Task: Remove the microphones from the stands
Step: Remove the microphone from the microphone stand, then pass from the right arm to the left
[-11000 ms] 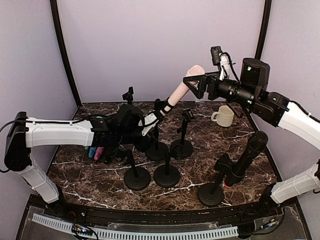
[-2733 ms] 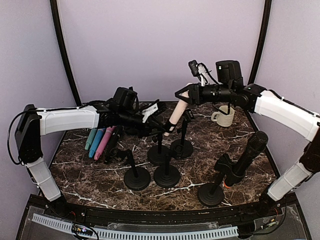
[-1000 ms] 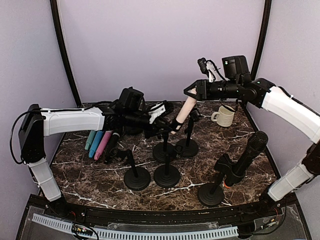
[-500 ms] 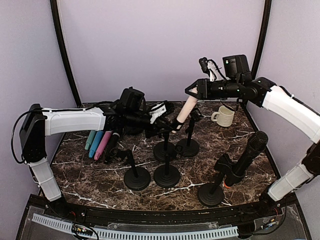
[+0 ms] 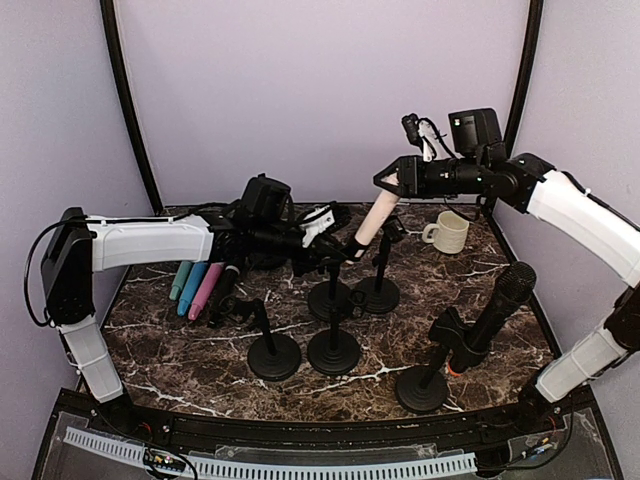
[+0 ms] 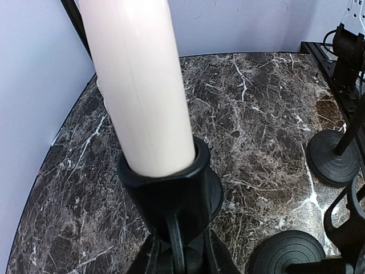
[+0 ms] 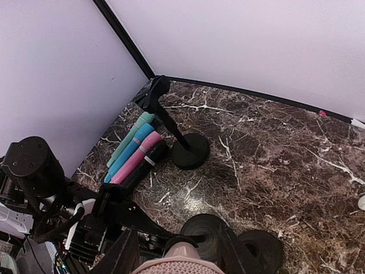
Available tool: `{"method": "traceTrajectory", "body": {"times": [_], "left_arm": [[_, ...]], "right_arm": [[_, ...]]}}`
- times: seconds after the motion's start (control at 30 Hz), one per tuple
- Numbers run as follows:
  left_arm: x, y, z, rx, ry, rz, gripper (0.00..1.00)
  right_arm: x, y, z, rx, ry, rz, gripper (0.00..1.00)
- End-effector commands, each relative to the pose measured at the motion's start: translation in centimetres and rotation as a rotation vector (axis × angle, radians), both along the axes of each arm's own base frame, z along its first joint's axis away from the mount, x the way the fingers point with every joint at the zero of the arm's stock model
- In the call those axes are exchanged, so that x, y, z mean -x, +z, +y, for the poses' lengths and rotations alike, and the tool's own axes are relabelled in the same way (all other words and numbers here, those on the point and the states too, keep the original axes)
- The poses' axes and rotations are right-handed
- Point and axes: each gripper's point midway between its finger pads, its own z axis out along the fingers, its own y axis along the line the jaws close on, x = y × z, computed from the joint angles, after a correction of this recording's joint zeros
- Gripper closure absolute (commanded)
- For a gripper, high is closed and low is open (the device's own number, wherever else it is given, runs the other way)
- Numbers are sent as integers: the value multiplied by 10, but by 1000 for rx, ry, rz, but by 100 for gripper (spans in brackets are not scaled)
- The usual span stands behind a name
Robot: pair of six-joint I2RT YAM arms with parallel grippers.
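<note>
Leverage explains this hold: my left gripper [image 5: 338,243] clamps the stand [image 5: 330,288] just under its clip [image 6: 165,188], so my right gripper [image 5: 392,182], closed on the head of the microphone [image 5: 374,214], can pull against it. The microphone sits seated in the clip, toward twelve o'clock on the table [image 5: 180,350]. Since a second ago, both grippers and the microphone have drifted slightly toward three o'clock.

Microphone [image 6: 137,85] top cropped; stand [image 6: 166,197] base seemingly hidden.
</note>
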Motion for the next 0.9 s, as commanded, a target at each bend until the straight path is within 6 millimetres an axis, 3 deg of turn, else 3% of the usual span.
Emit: {"method": "traceTrajectory", "body": {"times": [0.0,0.43,0.5,0.6,0.67,0.87], "left_arm": [[14,-106,50,-349,36,140,100],[13,-105,49,-340,43,145,100],[12,-99,46,-321,50,149,90],[8,-78,39,-265,72,153,52],[5,-56,34,-213,81,147,39],[-2,45,26,-4,100,67,19]], "right_arm": [[7,157,-45,-249,-123,-376,100],[13,165,-50,-246,-123,-391,100],[14,164,-53,-236,-130,-391,100],[19,163,-55,-228,-127,-391,100],[23,162,-55,-229,-115,-388,100],[36,155,-49,-240,-45,-361,100]]}}
